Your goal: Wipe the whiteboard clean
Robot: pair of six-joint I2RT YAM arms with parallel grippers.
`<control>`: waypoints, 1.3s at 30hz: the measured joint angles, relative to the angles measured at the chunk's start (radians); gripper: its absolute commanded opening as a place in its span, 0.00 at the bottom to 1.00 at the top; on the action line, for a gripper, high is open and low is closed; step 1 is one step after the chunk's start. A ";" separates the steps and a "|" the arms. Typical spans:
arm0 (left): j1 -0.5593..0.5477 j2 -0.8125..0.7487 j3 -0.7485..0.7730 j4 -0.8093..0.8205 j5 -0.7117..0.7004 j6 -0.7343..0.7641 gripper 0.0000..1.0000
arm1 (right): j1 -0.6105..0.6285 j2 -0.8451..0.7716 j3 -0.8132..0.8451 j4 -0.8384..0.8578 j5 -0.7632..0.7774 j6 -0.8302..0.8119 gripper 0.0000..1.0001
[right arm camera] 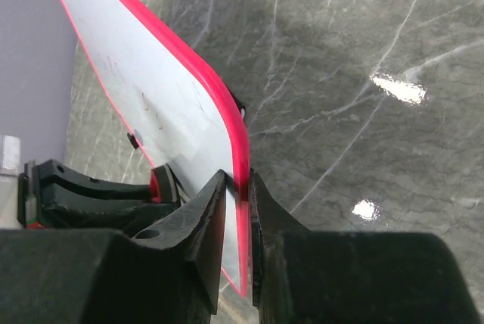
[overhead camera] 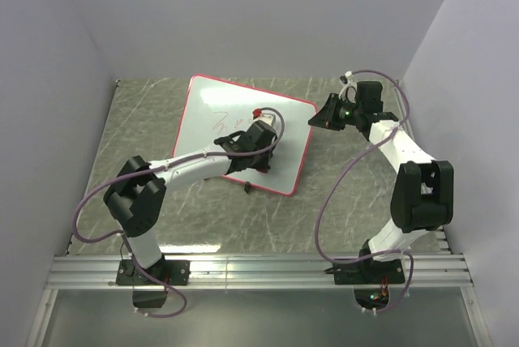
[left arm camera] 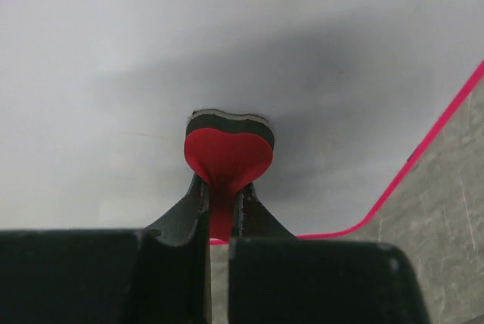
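The whiteboard (overhead camera: 209, 112), white with a thin red frame, is held at a slant over the table, and faint scribbles (overhead camera: 224, 122) show near its middle. My left gripper (overhead camera: 260, 121) is shut on a red heart-shaped eraser (overhead camera: 257, 112) with a dark felt layer, held against the board. The left wrist view shows the eraser (left arm camera: 229, 150) pinched between the fingers (left arm camera: 221, 197) over the white surface (left arm camera: 151, 51). My right gripper (overhead camera: 317, 118) is shut on the board's right edge. In the right wrist view its jaws (right arm camera: 237, 188) clamp the red frame (right arm camera: 219, 97).
The table is grey marble (overhead camera: 357, 193), boxed in by pale walls at the left, back and right. A small black clip (overhead camera: 246, 186) sits at the board's near edge. A metal rail (overhead camera: 259, 270) runs along the near edge by the arm bases.
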 measured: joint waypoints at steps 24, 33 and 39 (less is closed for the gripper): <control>0.501 -0.081 -0.071 0.018 0.056 0.098 0.00 | 0.011 -0.055 -0.003 -0.062 0.026 -0.019 0.06; 0.421 0.035 0.180 0.009 0.122 0.101 0.00 | 0.023 -0.055 -0.010 -0.069 0.046 -0.023 0.06; 0.376 0.055 0.222 0.008 0.134 0.101 0.00 | 0.024 -0.056 -0.014 -0.066 0.052 -0.024 0.06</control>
